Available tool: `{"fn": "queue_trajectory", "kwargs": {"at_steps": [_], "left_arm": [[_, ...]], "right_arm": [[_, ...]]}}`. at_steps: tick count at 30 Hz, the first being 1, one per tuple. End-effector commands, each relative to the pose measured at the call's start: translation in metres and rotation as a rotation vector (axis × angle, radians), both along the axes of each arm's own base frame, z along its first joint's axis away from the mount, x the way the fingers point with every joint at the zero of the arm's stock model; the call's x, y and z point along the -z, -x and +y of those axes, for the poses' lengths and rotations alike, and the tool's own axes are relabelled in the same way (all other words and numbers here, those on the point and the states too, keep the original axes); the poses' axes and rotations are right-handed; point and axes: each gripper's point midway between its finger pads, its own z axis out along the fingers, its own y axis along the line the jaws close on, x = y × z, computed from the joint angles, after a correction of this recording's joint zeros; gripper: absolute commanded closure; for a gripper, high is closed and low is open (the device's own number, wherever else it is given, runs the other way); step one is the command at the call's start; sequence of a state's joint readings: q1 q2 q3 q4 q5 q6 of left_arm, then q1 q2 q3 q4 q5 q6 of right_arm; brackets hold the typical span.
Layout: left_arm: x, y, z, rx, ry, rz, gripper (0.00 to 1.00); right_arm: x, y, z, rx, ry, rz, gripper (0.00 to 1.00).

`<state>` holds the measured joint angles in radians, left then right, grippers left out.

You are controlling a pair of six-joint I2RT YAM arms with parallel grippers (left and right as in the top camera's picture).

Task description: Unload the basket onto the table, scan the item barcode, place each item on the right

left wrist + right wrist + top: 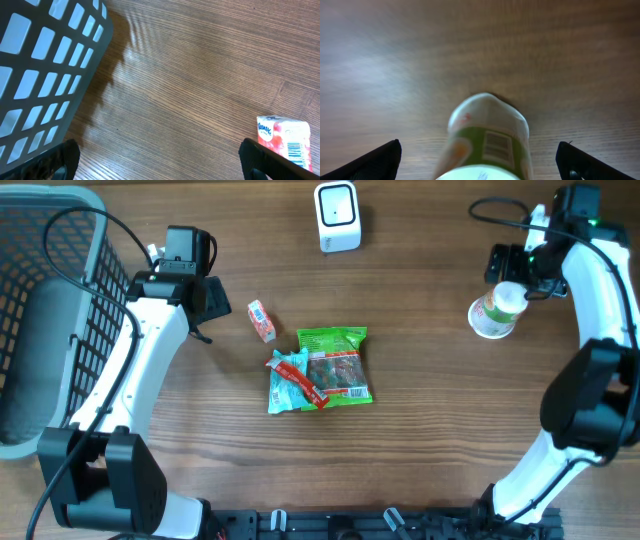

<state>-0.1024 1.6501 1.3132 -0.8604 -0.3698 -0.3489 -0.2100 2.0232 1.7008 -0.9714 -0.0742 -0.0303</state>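
Observation:
A white barcode scanner (337, 216) stands at the table's back centre. A green-and-white cup (497, 311) stands on its end at the right, its barcode (498, 146) showing in the blurred right wrist view. My right gripper (480, 160) is open, its fingers wide on either side of the cup (487, 140) and apart from it. My left gripper (159, 157) is open over bare wood, with a small pink tissue pack (282, 140) just beside its right finger.
A grey basket (60, 310) fills the left side, close to the left arm. A green snack bag (337, 365), a blue packet (285, 390) and a red bar (300, 380) lie together mid-table. The tissue pack (262, 320) lies left of them.

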Motion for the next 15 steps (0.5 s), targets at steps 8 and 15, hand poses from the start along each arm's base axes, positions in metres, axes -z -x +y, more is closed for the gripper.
{"fn": "queue_trajectory", "kwargs": {"at_steps": [8,15], "left_arm": [[-0.002,0.000,0.003,0.003,-0.016,-0.002,0.00],[-0.002,0.000,0.003,0.002,-0.016,-0.002,0.00]], "right_arm": [[0.010,0.020,-0.004,-0.041,0.037,0.109,0.10],[-0.007,0.014,0.000,-0.062,0.019,0.058,0.23]]}}
